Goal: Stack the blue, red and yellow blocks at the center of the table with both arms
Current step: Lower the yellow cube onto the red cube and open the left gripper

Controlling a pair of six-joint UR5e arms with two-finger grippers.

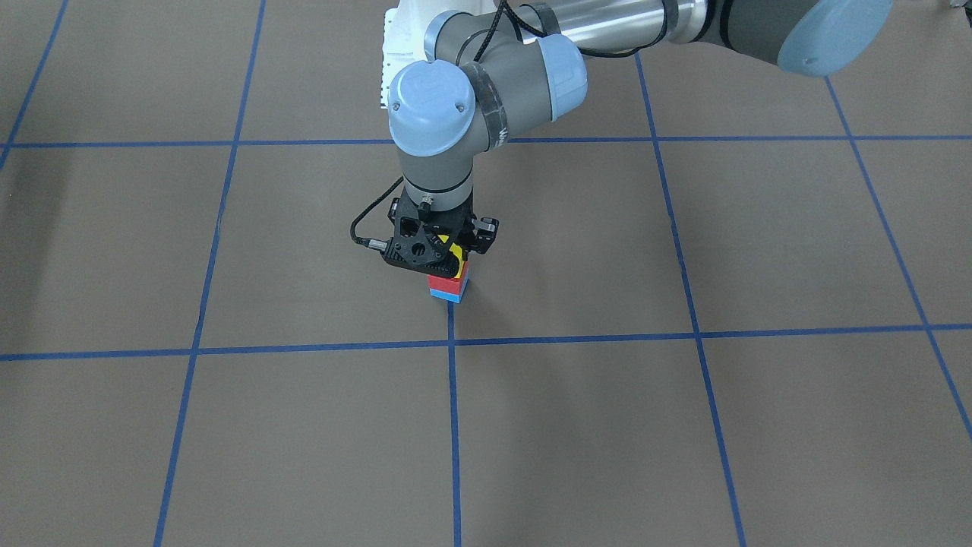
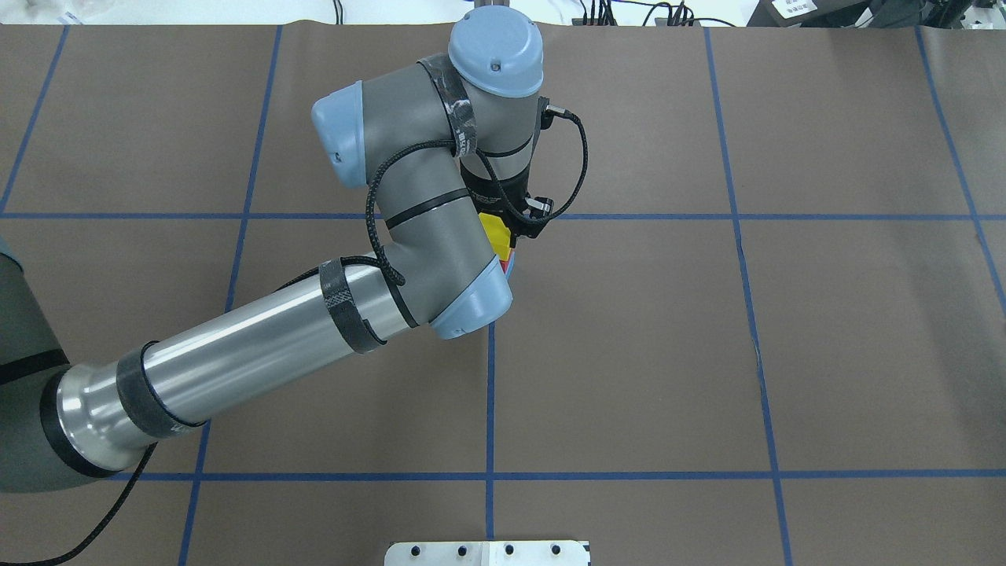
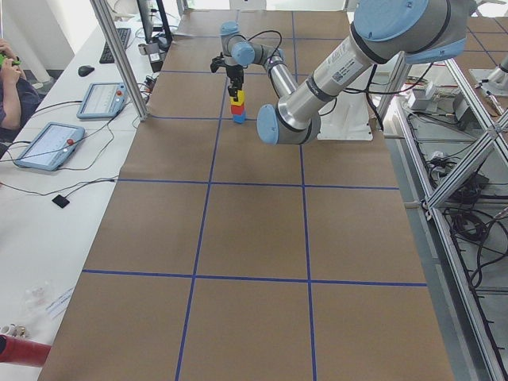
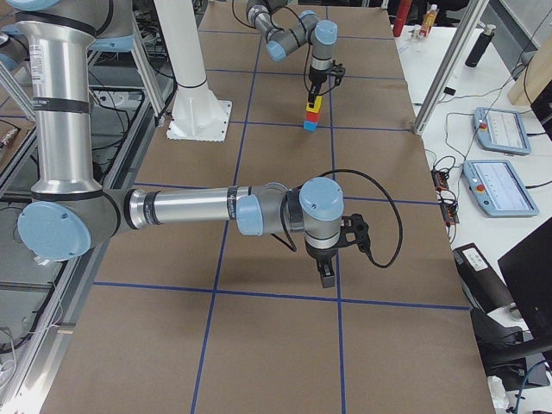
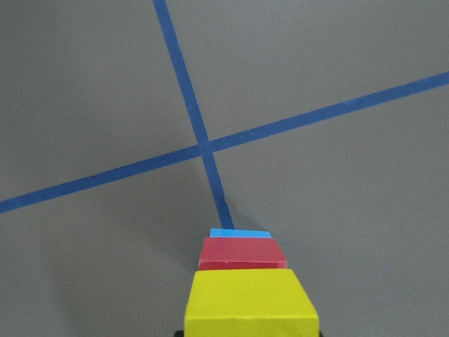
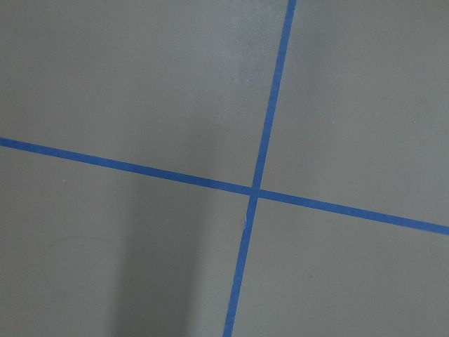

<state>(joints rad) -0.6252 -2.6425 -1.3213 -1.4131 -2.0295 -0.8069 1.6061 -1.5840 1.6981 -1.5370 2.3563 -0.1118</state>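
Brown table (image 1: pixel 683 425) with a blue tape grid, nothing on it but the stack. Left gripper (image 1: pixel 454 262) comes straight down and is closed around the yellow block (image 5: pixel 249 302), fingers mostly hidden. Yellow sits on the red block (image 5: pixel 242 254), and red sits on the blue block (image 5: pixel 240 233). The stack stands mid-table, well away from every edge, on a tape line (image 5: pixel 210 175) near a crossing.

Right gripper (image 4: pixel 328 272) hangs high over the table well apart from the stack. Whether it is wide or narrow cannot be told.

Step in hand, as judged: release yellow. Doing it well likely means confirming yellow is flush on red, opening evenly, then lifting straight up with no sideways drag.

Cubes have no long axis of their own. The stack's long axis is vertical, upright, with no visible lean. Side faces look roughly lined up with each other.
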